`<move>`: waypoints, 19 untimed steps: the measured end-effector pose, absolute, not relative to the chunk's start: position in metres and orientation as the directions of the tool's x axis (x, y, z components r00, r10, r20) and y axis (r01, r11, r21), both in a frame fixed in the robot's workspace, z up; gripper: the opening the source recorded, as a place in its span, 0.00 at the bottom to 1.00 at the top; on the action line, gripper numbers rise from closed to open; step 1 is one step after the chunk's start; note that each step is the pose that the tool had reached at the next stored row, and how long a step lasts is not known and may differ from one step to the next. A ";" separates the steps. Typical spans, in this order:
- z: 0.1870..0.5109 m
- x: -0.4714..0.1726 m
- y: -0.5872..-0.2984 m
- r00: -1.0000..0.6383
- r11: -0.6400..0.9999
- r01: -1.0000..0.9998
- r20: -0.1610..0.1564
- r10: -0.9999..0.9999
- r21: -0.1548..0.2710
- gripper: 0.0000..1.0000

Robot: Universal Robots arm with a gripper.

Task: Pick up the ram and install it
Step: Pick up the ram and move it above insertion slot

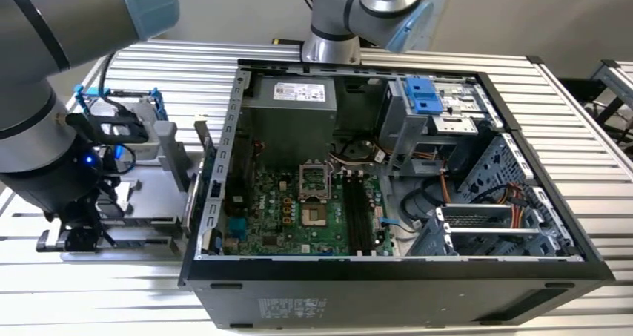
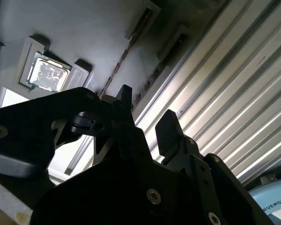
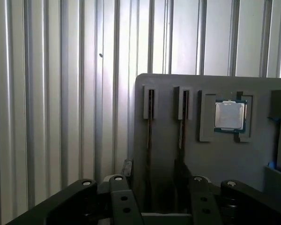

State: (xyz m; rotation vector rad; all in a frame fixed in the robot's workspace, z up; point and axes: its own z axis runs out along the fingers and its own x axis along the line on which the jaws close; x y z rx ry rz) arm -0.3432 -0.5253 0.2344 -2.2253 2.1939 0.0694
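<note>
Two ram sticks (image 3: 150, 117) stand on edge in slots of the grey tray (image 3: 210, 164), next to the CPU (image 3: 230, 116) seated there. Close over the tray hangs the gripper (image 3: 154, 187), fingers spread and empty. Beside the tray lies the open case (image 1: 396, 165).

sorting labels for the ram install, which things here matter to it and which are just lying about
For the job: ram on edge in the grey tray; gripper, open, by it; memory slots.
Lying about: processor chip in the tray; hard drive with blue bracket.
</note>
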 end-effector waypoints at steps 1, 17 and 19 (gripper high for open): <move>0.233 -0.343 -0.525 0.014 -0.015 -1.000 -0.042 -0.999 0.020 1.00; 0.206 -0.343 -0.526 0.009 -0.009 -1.000 -0.034 -0.999 0.020 1.00; 0.203 -0.343 -0.525 0.006 -0.007 -1.000 -0.033 -0.999 0.020 1.00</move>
